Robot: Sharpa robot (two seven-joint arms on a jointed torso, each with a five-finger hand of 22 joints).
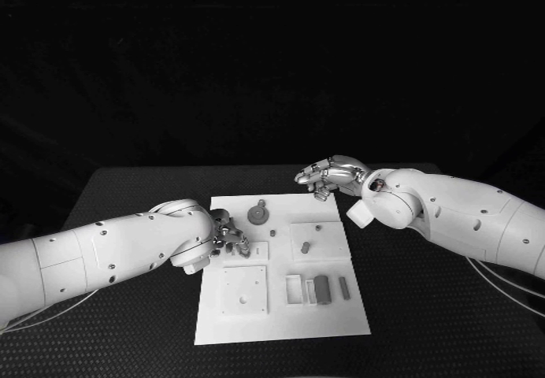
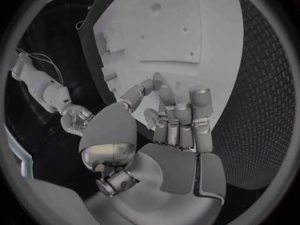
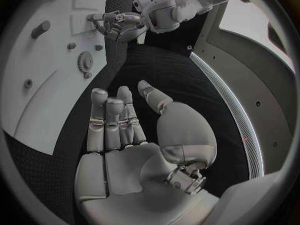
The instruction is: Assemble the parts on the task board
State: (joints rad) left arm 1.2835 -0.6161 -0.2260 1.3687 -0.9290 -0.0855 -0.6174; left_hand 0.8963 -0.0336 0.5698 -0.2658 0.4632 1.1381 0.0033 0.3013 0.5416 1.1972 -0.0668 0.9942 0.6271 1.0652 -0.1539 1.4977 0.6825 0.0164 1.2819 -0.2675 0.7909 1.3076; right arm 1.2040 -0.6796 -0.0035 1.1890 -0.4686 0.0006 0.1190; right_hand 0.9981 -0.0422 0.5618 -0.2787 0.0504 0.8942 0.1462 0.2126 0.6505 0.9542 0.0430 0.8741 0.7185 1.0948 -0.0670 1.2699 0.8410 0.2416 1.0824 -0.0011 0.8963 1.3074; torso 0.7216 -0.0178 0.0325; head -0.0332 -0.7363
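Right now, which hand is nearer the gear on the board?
Left. The left hand sits just beside the gear; the right hand hovers past the board's far edge.

Black table (image 1: 125,197) with textured top, dark surroundings behind it

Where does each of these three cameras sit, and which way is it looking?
Head view: on the robot's head, looking down at the task board; both arms enter.
Left wrist view: behind the left hand, facing the board.
Right wrist view: behind the right hand, over the table.
All show the board; both wrist views show both hands.
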